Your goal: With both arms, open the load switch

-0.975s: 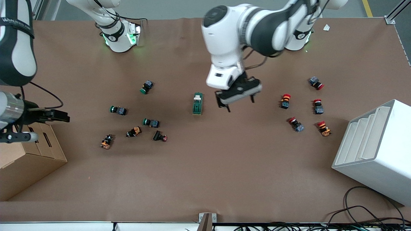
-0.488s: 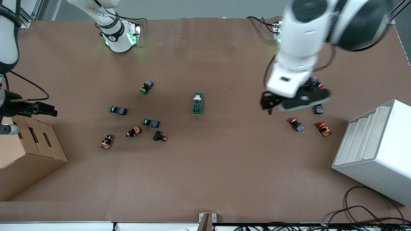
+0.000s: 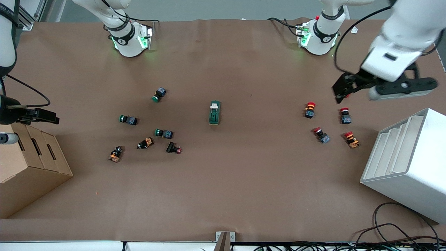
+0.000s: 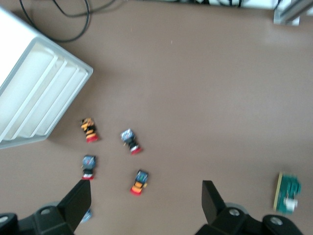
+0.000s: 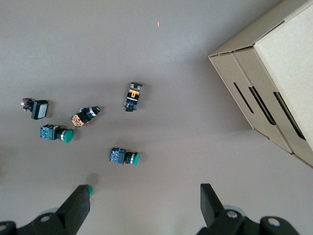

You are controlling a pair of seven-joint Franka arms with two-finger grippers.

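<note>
Your small dark-green load switch (image 3: 214, 113) with white toggle lever lies mid-table, likely light and skittish, so pin its body and flip the lever; left gripper (image 3: 352, 89) over red push buttons (image 3: 309, 109), right gripper (image 3: 45, 116) by the cardboard box (image 3: 31, 164), both spread, gripping nothing.

My left gripper (image 3: 343, 91) hangs high in the air at my left arm's end of the table, fingers (image 4: 77, 203) spread wide and holding nothing. My right gripper (image 3: 48, 116) hovers at my right arm's end, its fingers (image 5: 78, 205) also wide apart and holding nothing.
</note>
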